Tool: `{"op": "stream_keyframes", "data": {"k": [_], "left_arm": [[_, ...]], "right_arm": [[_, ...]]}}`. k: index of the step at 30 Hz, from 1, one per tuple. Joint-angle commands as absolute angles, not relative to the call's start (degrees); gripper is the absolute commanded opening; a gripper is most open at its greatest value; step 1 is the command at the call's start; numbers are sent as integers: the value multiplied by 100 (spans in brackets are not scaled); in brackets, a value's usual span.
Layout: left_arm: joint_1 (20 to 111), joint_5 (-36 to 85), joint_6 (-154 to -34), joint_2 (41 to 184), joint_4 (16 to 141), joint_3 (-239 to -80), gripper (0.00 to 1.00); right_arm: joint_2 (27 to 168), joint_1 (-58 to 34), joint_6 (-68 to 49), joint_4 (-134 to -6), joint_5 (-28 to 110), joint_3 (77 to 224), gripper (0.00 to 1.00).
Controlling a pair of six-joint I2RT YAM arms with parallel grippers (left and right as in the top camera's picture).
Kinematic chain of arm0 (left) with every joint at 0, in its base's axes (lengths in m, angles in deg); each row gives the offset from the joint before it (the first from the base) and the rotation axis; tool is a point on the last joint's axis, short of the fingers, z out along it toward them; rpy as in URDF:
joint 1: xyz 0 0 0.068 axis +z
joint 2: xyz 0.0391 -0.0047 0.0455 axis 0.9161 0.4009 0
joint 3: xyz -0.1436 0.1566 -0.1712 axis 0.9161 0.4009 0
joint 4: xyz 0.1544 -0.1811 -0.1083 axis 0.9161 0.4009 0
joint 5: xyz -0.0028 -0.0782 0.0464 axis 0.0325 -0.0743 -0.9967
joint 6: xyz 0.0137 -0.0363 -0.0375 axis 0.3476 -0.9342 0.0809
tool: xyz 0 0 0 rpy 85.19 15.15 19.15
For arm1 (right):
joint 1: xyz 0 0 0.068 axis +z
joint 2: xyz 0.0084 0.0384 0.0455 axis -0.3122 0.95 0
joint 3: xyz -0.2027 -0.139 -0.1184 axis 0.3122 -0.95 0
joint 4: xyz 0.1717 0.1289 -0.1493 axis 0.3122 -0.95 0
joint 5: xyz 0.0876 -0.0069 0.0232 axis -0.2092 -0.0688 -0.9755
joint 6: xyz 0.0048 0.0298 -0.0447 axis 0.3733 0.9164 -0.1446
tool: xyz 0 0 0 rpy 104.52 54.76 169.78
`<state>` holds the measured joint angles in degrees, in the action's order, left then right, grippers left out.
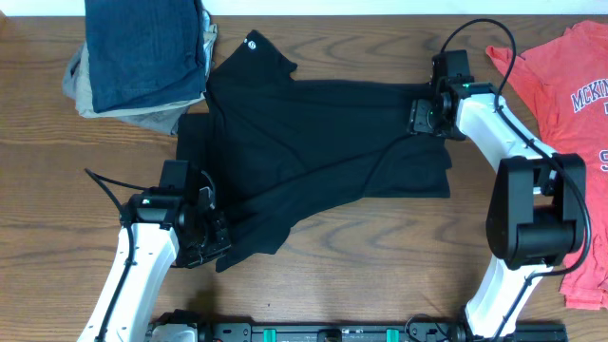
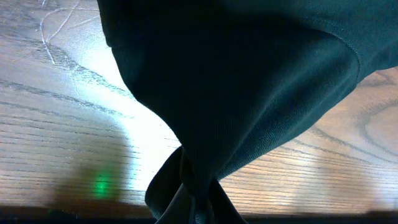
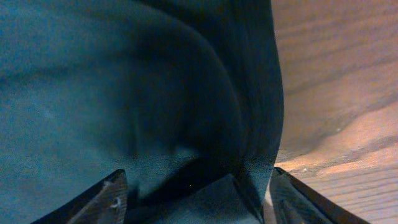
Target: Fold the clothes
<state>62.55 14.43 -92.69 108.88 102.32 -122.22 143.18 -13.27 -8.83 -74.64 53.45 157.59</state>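
Matte black knit T-shirt (image 1: 313,142) lies rumpled, slanting across the wood-grain desk (image 1: 380,256). Left pincer (image 1: 213,243) is clenched on its bunched lower hem. Right pincer (image 1: 418,116) stands released, straddling a soft fold.

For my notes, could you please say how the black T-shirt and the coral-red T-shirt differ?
The black T-shirt lies mid-table; the coral-red T-shirt at the right edge, partly out of frame. The left gripper is shut on the black one; neither gripper touches the red one. The red bears navy lettering, the black a white mark. Both lie on the table.
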Motion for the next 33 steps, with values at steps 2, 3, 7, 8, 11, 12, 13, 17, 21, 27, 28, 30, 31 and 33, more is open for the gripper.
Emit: {"op": "stream_keyframes", "data": {"k": [2, 3, 7, 8, 11, 12, 13, 17, 21, 27, 28, 30, 31, 33], "left_arm": [[6268, 1367, -9217, 10888, 10248, -12205, 6], [6268, 1367, -9217, 10888, 10246, -12205, 6], [6268, 1367, -9217, 10888, 10246, -12205, 6], [6268, 1367, -9217, 10888, 10246, -12205, 6], [6268, 1367, -9217, 10888, 10241, -12205, 6], [6268, 1367, -9217, 10888, 10239, -12205, 6], [6268, 1367, -9217, 10888, 10228, -12205, 6], [6268, 1367, -9217, 10888, 10226, -12205, 6], [6268, 1367, -9217, 10888, 10208, -12205, 6], [6268, 1367, -9219, 10888, 10158, -12205, 6], [6268, 1367, -9219, 10886, 10158, -12205, 6], [6268, 1367, -9219, 10882, 10158, -12205, 6], [6268, 1367, -9217, 10882, 10160, -12205, 6], [6268, 1369, -9219, 10882, 10169, -12205, 6]], "right_arm": [[14528, -1405, -913, -7519, 5341, 15751, 66], [14528, -1405, -913, -7517, 5341, 15751, 64], [14528, -1405, -913, -7508, 5343, 15753, 52], [14528, -1405, -913, -7506, 5343, 15753, 49], [14525, -1410, -913, -7508, 5343, 15757, 44], [14525, -1412, -911, -7512, 5343, 15757, 43], [14525, -1416, -911, -7523, 5343, 15757, 43], [14525, -1416, -911, -7552, 5343, 15757, 33], [14525, -1418, -911, -7554, 5345, 15759, 26], [14525, -1484, -787, -7853, 5345, 15923, 18], [14525, -1508, -704, -7969, 5345, 16000, 15], [14525, -1556, -522, -8253, 5343, 16196, 9], [14525, -1574, -498, -8454, 5343, 16334, 6], [14525, -1595, -487, -8817, 5341, 16586, 1]]}}
